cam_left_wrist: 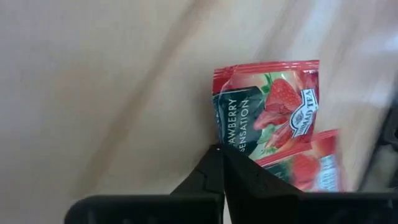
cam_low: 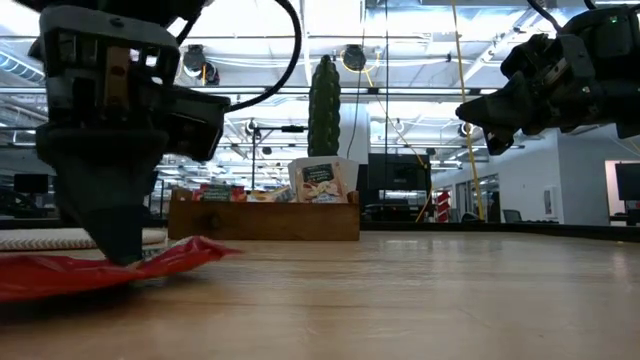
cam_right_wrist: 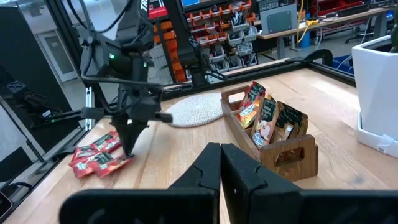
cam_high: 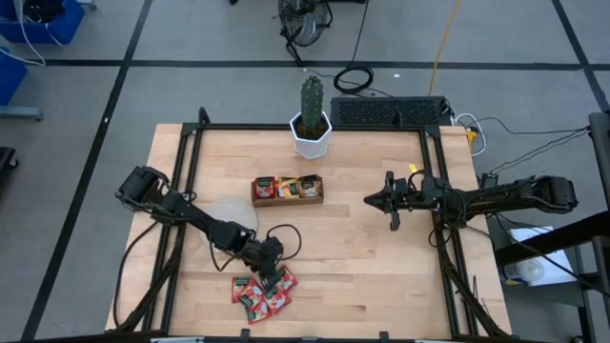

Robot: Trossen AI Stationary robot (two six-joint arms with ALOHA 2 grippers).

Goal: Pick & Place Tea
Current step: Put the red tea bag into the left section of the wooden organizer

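Observation:
Several red-and-green tea sachets [cam_high: 255, 293] lie in a loose pile on the wooden table near its front edge. My left gripper [cam_left_wrist: 219, 149] stands at the pile's right end, tips down and shut on the edge of one strawberry sachet [cam_left_wrist: 267, 102]. A second sachet [cam_left_wrist: 311, 168] lies partly under it. The brown tray [cam_high: 287, 189] at mid-table holds more sachets standing on edge. My right gripper [cam_high: 374, 200] hovers shut and level above the table's right half, touching nothing. My left gripper pinches the strawberry sachet by its edge near one corner [cam_left_wrist: 231, 144], between its two fingertips. The fingers slant down from above and from the table's left. In the low view the sachet lies flat on the pile, with its free end [cam_low: 205, 247] curling slightly up.
A round pale woven disc [cam_high: 233, 211] lies left of the tray. A cactus in a white pot [cam_high: 312, 119] stands at the table's far edge, behind the tray. Black frame rails [cam_high: 434, 171] run along the table's sides. Bare wood [cam_high: 353, 276] stretches to the right of the pile.

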